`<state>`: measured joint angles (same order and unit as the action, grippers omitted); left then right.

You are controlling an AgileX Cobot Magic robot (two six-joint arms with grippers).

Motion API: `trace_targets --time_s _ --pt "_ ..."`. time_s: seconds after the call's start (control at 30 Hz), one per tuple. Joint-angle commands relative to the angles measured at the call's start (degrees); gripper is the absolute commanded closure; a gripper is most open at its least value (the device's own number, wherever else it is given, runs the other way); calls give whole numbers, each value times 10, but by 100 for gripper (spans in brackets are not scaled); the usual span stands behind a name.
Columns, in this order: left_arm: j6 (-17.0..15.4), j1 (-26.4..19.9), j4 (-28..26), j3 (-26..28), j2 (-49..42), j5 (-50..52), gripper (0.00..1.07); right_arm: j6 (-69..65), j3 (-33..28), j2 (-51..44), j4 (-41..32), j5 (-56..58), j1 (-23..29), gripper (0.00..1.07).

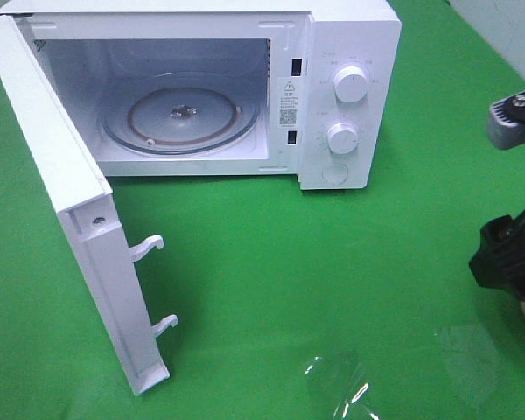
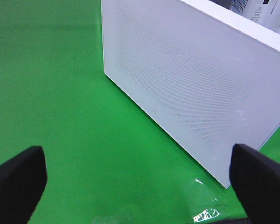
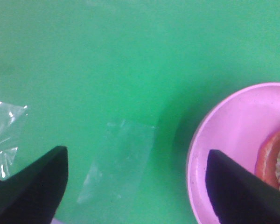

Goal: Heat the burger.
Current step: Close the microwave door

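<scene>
In the exterior high view the microwave (image 1: 245,87) is seen with its door (image 1: 79,219) swung wide, and the right gripper (image 1: 507,254) is set at the far right edge, so a careless carry could be knocked against that door. In the left wrist view the left gripper (image 2: 140,175) is held spread wide and empty beside the door panel. In the right wrist view the right gripper (image 3: 135,186) is spread with nothing between its fingers, one finger overlapping the pink plate (image 3: 224,135) where the burger (image 3: 275,158) lies at the frame's edge, so the plate may be nudged or the burger missed.

We see the surface (image 1: 332,262) covered in green cloth, matt and smooth; the microwave (image 1: 350,52) looks like white painted metal or plastic with a faint sheen; its door (image 2: 196,79) has a smooth, frosted-looking panel with a fine dotted mesh; the turntable (image 1: 182,118) is clear glass, glossy; the knobs (image 1: 349,85) are white plastic; the plate (image 3: 233,126) is pink, smooth and softly glossy plastic; the film (image 3: 119,158) lying on the cloth is clear, shiny and crinkled; the right claw (image 3: 135,186) is matt black.
</scene>
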<state>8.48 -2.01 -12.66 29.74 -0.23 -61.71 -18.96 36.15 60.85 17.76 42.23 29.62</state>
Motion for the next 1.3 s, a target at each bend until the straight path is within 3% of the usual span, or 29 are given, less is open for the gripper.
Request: trace_targets --time_s 0.03,0.33,0.9,0.97,1.13,1.2,1.3 --pt "-3 1 -2 -1 -9 3 8 26 3 -36 -21 41 0 31" --pt "-3 1 -2 -1 -9 3 8 36 3 -177 -49 109 0 31" --pt "-3 1 -2 -1 -9 3 8 36 -7 -329 -49 136 -11 31" --pt "-3 1 -2 -1 -9 3 8 44 -26 -358 -51 128 -61 31" --pt "-3 1 -2 -1 -9 3 8 49 -49 -387 -62 111 -99 31" --pt "-3 1 -2 -1 -9 3 8 77 -65 -432 -93 91 -145 31" --pt "-3 1 -2 -1 -9 3 8 98 -65 -456 -108 85 -170 31"
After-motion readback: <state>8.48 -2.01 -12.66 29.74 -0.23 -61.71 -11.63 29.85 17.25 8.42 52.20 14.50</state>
